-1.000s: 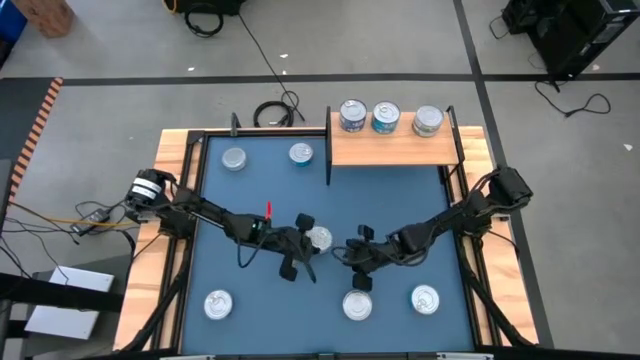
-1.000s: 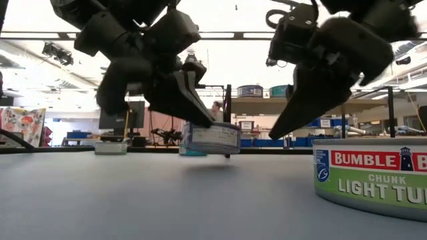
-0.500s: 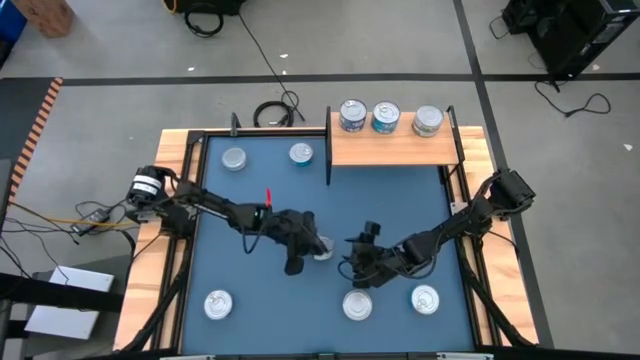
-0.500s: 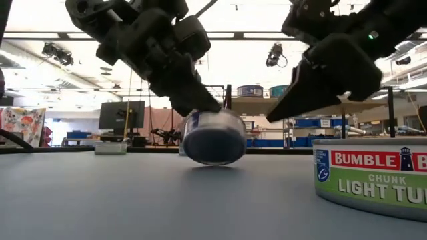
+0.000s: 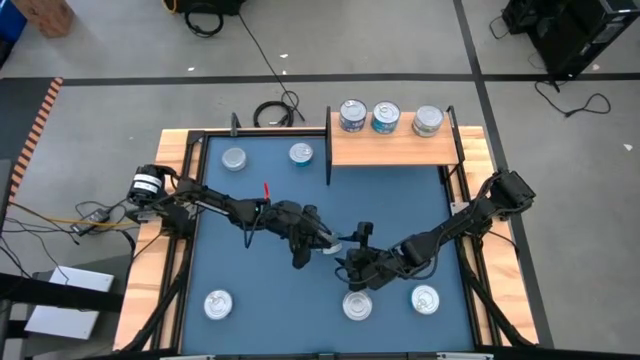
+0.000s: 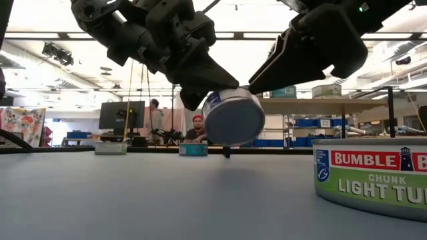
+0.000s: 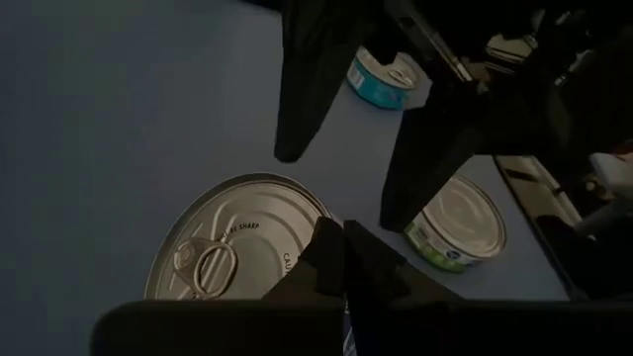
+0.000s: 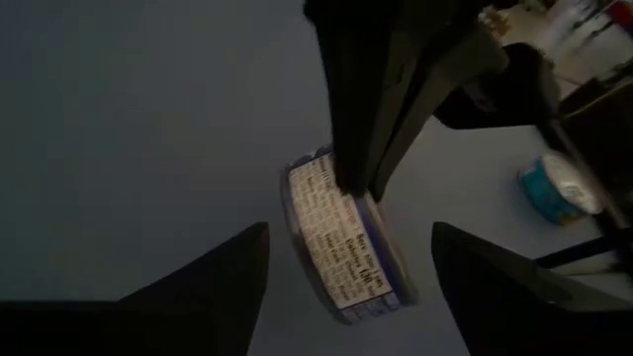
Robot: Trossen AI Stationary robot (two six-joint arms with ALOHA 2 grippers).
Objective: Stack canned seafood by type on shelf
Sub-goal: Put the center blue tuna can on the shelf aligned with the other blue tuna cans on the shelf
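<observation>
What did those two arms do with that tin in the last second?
The left claw lifted the tin off the mat, tipped it on its edge and carried it toward the right claw, which opened wide in front of it. The tins on the shelf and the others on the mat stayed put.

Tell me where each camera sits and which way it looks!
High view: above the table, looking straight down; both arms, shelf.
Low view: at mat height, looking level across; both arms above the held tin.
Left wrist view: on the left arm, looking past its shut fingers gripping that tin.
Right wrist view: on the right arm, looking between its open fingers.
Shared: all four show the held tin.
</observation>
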